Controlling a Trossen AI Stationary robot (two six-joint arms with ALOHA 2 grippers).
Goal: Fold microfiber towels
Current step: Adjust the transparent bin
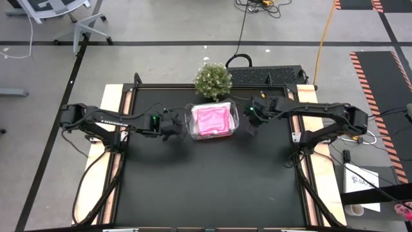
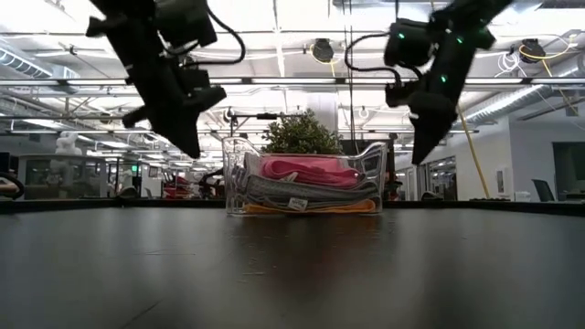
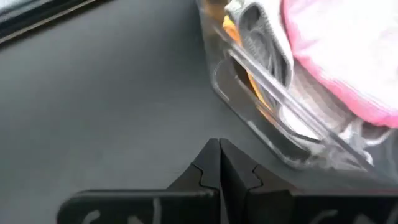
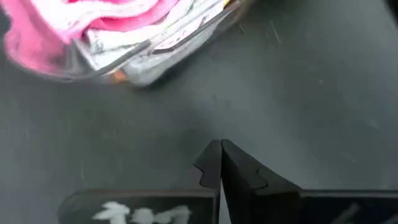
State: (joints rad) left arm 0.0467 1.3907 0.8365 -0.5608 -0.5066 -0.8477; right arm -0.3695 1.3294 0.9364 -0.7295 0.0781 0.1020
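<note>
One pink towel (image 1: 212,120), maybe two grey (image 2: 274,190), one orange (image 2: 311,208)

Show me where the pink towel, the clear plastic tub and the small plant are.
pink towel (image 1: 213,120), high view, middle of its top face.
clear plastic tub (image 2: 234,174), low view, bare part of its side wall.
small plant (image 1: 213,80), high view, middle of its foliage.

Even overhead light, high view sharp, no hard shadows. Low view backlit: ceiling lights (image 2: 274,14) blown out at top, arms in silhouette, table (image 2: 292,274) foreground soft with a faint sheen. Both wrist views blurred, tub (image 3: 261,106) glaring.
</note>
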